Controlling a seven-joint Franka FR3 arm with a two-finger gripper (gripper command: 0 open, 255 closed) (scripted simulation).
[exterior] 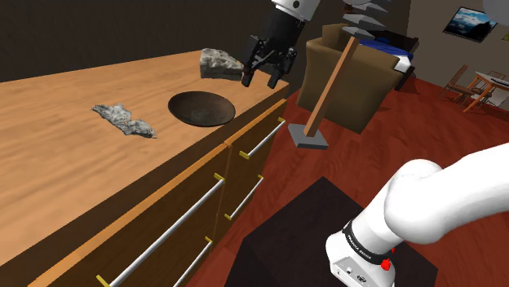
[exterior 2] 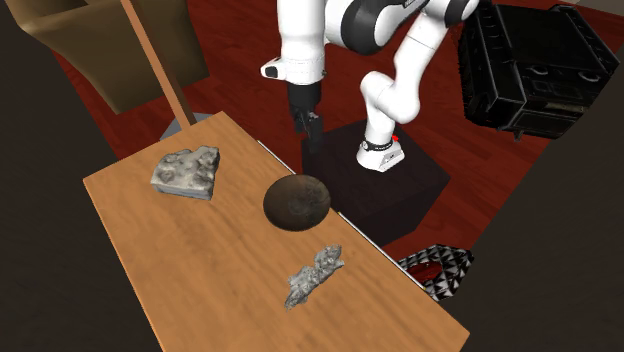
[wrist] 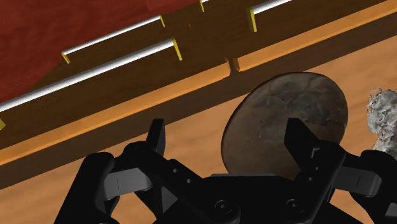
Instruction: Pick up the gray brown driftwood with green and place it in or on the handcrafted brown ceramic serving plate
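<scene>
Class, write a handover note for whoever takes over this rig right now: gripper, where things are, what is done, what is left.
Gripper: open, empty, in the air at the counter edge near the plate.
Driftwood: lies on the counter past the plate from the gripper, not touching the plate.
Done: nothing; the plate is bare.
Left: reach the driftwood, grasp, lift, set it on the plate. Ignore the grey chunk.

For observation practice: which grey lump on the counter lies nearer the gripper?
The blocky chunk, beside the gripper; the long jagged piece lies past the plate.
</scene>
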